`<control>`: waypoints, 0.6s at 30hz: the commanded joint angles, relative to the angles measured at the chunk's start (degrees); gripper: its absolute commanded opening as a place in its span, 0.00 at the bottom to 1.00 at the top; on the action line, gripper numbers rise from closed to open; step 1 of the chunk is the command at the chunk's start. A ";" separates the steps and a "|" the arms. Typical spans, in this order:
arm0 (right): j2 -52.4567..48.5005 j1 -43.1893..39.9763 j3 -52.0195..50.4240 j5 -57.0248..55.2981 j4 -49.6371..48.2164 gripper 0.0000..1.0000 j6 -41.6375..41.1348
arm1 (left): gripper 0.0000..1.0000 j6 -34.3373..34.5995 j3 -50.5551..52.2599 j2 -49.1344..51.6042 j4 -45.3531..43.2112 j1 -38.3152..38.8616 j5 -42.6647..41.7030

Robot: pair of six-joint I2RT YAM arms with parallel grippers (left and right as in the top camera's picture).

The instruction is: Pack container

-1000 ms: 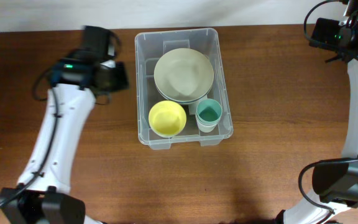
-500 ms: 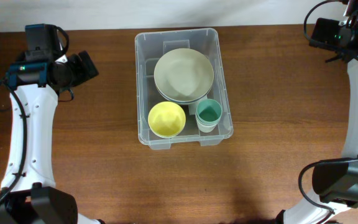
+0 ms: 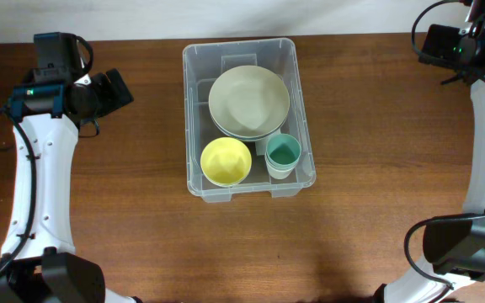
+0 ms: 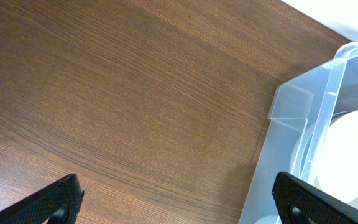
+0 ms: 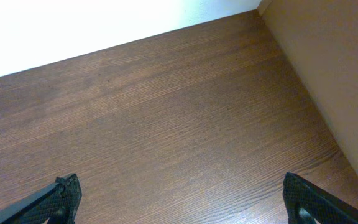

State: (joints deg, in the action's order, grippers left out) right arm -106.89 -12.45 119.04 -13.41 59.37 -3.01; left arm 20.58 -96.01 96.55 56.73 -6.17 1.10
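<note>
The container [image 3: 192, 126], a clear plastic bin, stands in the middle of the table. Inside it are a pale round dish [image 3: 248, 101], a yellow bowl [image 3: 226, 160] and a teal cup [image 3: 283, 153]. My left gripper [image 3: 118, 91] hovers well to the left of the bin, open and empty. In the left wrist view its gripper [image 4: 176, 202] spans bare wood, with the container's corner [image 4: 291, 106] and the pale dish [image 4: 356, 146] at the right. My right gripper [image 3: 426, 44] is at the far right back, open over bare table [image 5: 182, 199].
The brown wooden table [image 3: 369, 168] stretches around the bin. A white wall [image 5: 73, 25] borders the table's back edge, and a tan surface [image 5: 334, 68] lies past its right edge. Both arms' elbows are at the front corners.
My left arm has pulled back to the left, away from the container's left wall, and has held still for the last half second. The right arm and the dishes have not moved.
</note>
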 commanded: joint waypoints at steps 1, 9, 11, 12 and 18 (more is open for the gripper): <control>0.00 0.04 -0.04 0.13 -0.15 0.99 -0.66 | 1.00 -0.31 -1.11 0.20 -0.13 -0.15 0.07; 0.55 -0.61 -0.13 0.13 0.04 0.99 -0.66 | 1.00 -0.31 -1.11 0.20 -0.13 -0.15 0.07; 2.51 -0.66 -0.13 0.13 0.07 0.99 -0.66 | 1.00 -0.31 -1.11 0.20 -0.13 -0.15 0.07; 4.11 -0.57 -0.13 0.13 0.07 0.99 -0.66 | 1.00 -0.31 -1.11 0.20 -0.13 -0.15 0.07; 21.68 4.81 -0.13 0.13 0.02 0.99 -0.66 | 1.00 -0.31 -1.11 0.20 -0.13 -0.15 0.07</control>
State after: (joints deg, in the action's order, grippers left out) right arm -96.73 -10.92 118.21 -13.41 59.66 -3.05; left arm 20.58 -96.01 96.55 56.69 -6.17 1.10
